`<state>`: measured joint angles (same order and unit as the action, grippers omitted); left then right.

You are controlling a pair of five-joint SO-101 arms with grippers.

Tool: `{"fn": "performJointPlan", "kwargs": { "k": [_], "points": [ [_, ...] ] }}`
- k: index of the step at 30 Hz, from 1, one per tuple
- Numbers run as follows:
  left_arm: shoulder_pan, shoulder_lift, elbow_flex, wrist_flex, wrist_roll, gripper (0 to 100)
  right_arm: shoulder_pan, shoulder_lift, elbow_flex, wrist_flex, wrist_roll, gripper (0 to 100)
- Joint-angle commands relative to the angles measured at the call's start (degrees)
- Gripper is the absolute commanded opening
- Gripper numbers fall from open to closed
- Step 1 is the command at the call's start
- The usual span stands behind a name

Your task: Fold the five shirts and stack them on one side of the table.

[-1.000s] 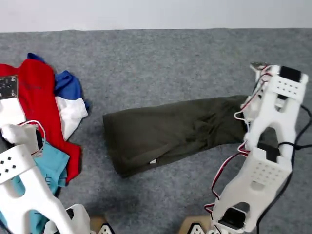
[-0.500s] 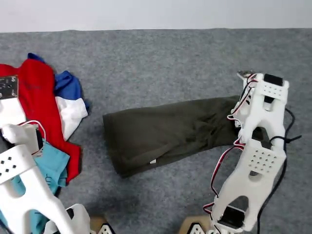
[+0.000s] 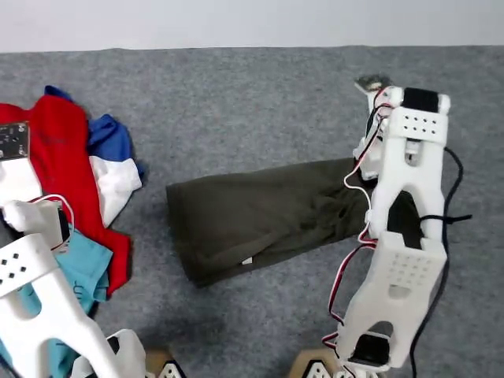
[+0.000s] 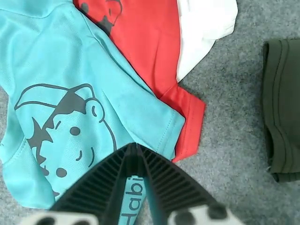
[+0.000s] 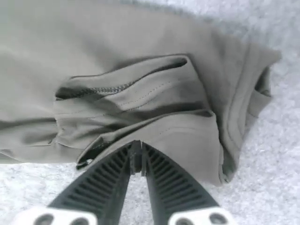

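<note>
Shirts lie in two groups. An olive shirt (image 3: 260,216) stretches across the middle of the table (image 3: 252,102), already narrowed into a long band, with one end bunched under the right arm (image 3: 405,205). In the right wrist view we see the right gripper (image 5: 136,147) with its jaws pressed together at the edge of a doubled-over layer of that olive cloth. We judge it is pinching the fold so that this end can be carried over the rest of the band.

Well apart, at the table's left side, four more shirts wait in a loose, overlapping heap. A teal shirt (image 3: 83,268) with a cartoon bear print lies nearest the arms. A red shirt (image 3: 59,150) sits partly under it, a white shirt (image 3: 114,185) is beside the red, and a blue shirt (image 3: 110,138) is at the far edge. None looks folded yet, so we judge the task is at an early stage.

Over the teal shirt hangs the left gripper (image 4: 136,150), jaws closed tip to tip and apparently holding nothing. The left arm (image 3: 39,307) seems parked there, out of the way.

Grey, carpet-like fabric covers the table. A pale wall (image 3: 252,24) runs along its far edge.
</note>
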<state>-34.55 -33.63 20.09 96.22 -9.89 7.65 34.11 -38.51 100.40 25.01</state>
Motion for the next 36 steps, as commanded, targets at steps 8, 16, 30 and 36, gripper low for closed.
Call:
{"fn": "performJointPlan", "kwargs": {
  "k": [8,16,30,36],
  "points": [
    [0.0,-1.49,-0.22,0.18,0.09,0,-2.59,-10.86,15.82,2.24,-1.14,1.0],
    [0.0,-1.14,-0.22,0.09,0.09,0,-9.19,-10.68,18.73,-1.36,-4.66,1.0],
    [0.0,-1.49,-0.22,0.26,0.09,0,-13.41,0.4,15.3,-7.69,-6.07,1.0],
    [0.0,-1.49,-0.22,0.18,0.09,0,-15.16,-2.95,6.51,0.31,-6.07,1.0]
  ]
}}
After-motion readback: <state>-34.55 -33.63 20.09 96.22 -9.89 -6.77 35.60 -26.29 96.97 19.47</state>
